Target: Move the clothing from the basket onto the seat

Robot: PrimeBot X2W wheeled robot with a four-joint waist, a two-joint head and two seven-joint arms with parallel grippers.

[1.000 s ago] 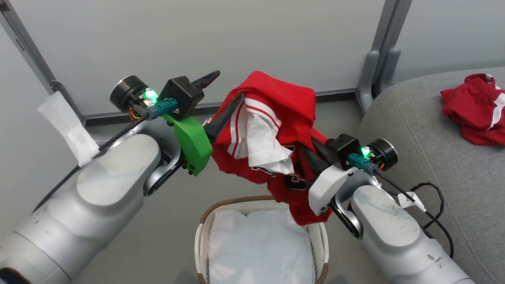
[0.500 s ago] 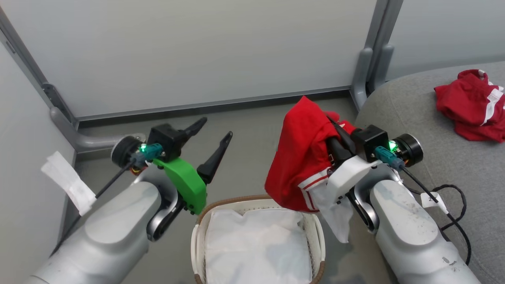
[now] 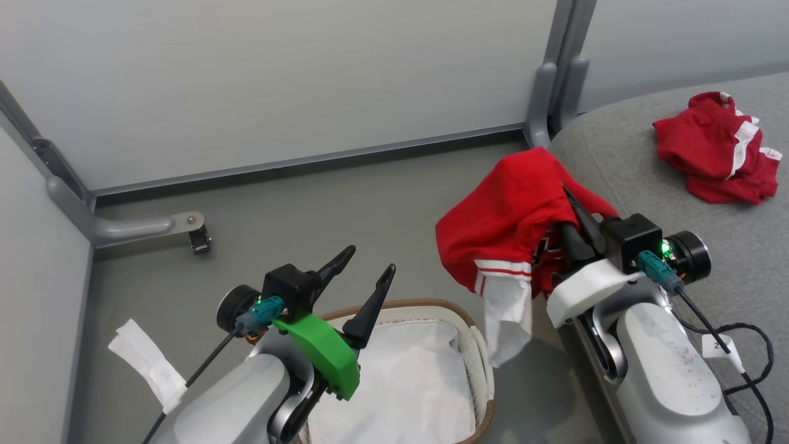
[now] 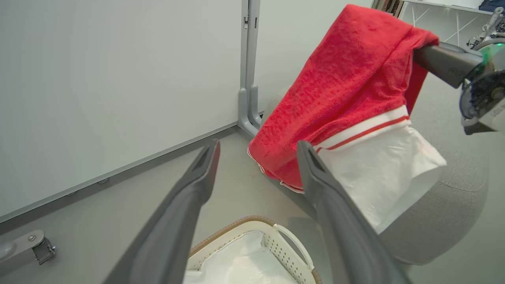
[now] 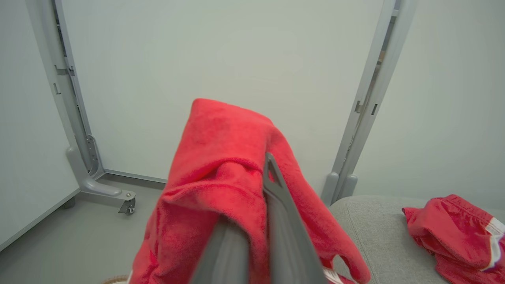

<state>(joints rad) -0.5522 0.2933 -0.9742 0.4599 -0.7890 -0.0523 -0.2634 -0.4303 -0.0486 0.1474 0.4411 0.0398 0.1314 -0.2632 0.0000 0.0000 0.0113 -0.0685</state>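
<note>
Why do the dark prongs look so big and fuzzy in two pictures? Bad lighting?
Head view: evenly lit, sharp, no glare. Left wrist view: the left claw sits against a wide-angle lens, so looms large and soft. Right wrist view: the right claw, draped in the red jersey, blurs likewise; the wall post leans.

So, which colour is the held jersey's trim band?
White trim band with a thin red stripe; clearest in the left wrist view.

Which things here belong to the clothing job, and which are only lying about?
Job: red fuzzy-fabric jersey held aloft; crumpled red white-striped jersey; cream perforated plastic basket; large grey fabric seat.
Lying about: grey metal castor foot; white paper tag.
</note>
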